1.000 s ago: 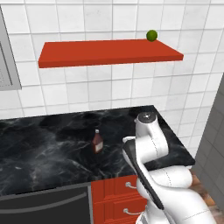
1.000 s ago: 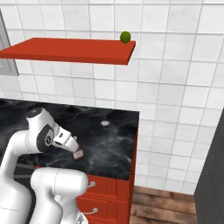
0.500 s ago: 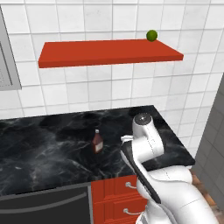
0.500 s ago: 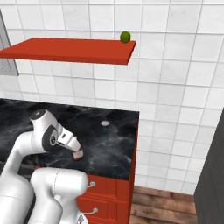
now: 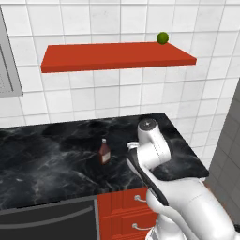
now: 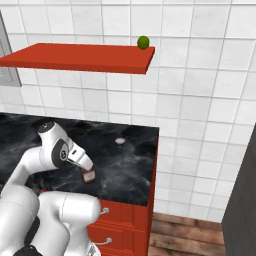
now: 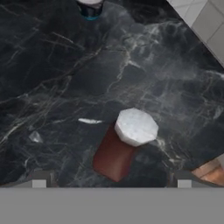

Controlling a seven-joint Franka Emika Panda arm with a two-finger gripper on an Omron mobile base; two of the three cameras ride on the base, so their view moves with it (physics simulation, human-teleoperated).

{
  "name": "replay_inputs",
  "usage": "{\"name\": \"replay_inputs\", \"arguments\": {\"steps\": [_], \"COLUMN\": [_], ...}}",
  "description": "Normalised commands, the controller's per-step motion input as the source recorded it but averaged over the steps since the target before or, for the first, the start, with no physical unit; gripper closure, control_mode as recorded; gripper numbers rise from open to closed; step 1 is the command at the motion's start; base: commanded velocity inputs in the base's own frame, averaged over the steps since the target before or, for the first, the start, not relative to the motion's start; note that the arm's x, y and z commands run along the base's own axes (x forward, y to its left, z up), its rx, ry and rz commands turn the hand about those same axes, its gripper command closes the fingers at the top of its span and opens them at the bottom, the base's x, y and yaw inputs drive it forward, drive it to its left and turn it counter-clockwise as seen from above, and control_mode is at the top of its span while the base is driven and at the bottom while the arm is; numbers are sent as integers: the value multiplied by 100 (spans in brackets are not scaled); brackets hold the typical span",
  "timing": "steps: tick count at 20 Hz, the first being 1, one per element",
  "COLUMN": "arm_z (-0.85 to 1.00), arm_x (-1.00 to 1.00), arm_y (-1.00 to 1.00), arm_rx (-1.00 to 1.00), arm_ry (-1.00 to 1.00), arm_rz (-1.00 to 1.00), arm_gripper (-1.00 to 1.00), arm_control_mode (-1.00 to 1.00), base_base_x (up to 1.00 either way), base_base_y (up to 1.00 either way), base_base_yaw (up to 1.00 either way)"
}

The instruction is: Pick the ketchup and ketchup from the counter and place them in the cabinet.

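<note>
Ketchup bottles stand apart on the black table [image 5: 56, 159]: one [image 5: 104, 152] upright left of the arm, another [image 7: 124, 146] directly beneath the hand [image 7: 111, 181]. Its fingers are spread wide, grasping nothing. A green ball [image 5: 162, 38] sits on the red cabinet shelf [image 5: 112, 55].

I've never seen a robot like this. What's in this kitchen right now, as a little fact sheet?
claw: open, above a ketchup, not gripping it
that ketchup: upright on the counter, near its front edge
second ketchup: upright on the counter, left of the arm
shelf: red, on the tiled wall, no bottle on it yet
green ball: on the shelf, near its right end
small pot: on the counter, nearer the wall
</note>
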Motion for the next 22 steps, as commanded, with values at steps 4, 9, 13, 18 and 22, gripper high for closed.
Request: {"name": "replay_inputs", "arguments": {"steps": [4, 9, 13, 18, 22], "arm_z": [-2, -4, -13, -22, -23], "arm_x": [0, 0, 6, 19, 23], "arm_y": [0, -6, -15, -14, -3], "arm_rx": [-4, -6, -6, -3, -1], "arm_ry": [0, 0, 0, 0, 0], "arm_rz": [-5, -6, -4, -4, -3], "arm_gripper": [-100, -100, -100, -100, 100], "arm_control_mode": [-100, -100, -100, -100, -100], "base_base_x": [0, 0, 0, 0, 0], "base_base_y": [0, 0, 0, 0, 0], "base_base_yaw": [0, 0, 0, 0, 0]}}
